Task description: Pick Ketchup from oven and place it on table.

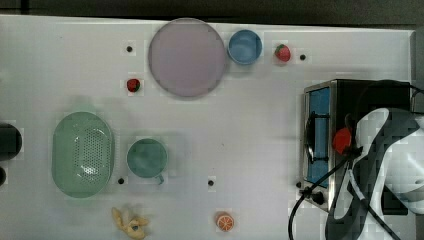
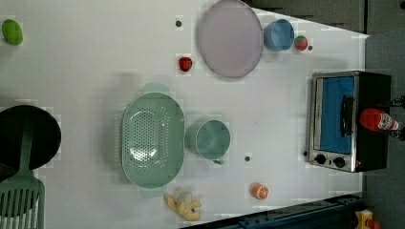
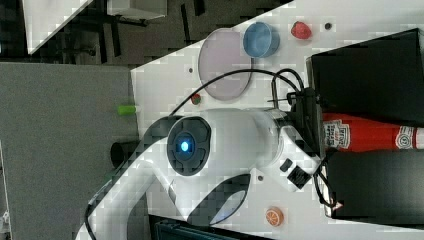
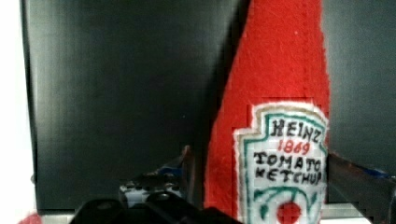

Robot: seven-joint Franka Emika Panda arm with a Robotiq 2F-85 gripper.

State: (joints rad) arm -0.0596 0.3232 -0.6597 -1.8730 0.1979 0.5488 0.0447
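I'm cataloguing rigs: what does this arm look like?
The arm has glossy white rounded shells with black joint sections. A round dark cap on it carries a glowing blue light. Black cables loop along it toward the wrist.

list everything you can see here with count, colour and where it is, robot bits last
ketchup bottle: 1, red with white label, lying on the oven's black top
oven: 1, black and silver, blue glass door, at the left view's right
table: 1, white
plate: 1, pale lilac, top view's upper middle
bowl: 1, blue, beside the plate
strawberries: 2, red, one near the bowl, one left of the plate
colander: 1, green
cup: 1, green, beside the colander
orange slice: 1, orange
banana: 1, yellow
arm: 1, white and black, over the oven
gripper: 1, black, fingers either side of the ketchup bottle
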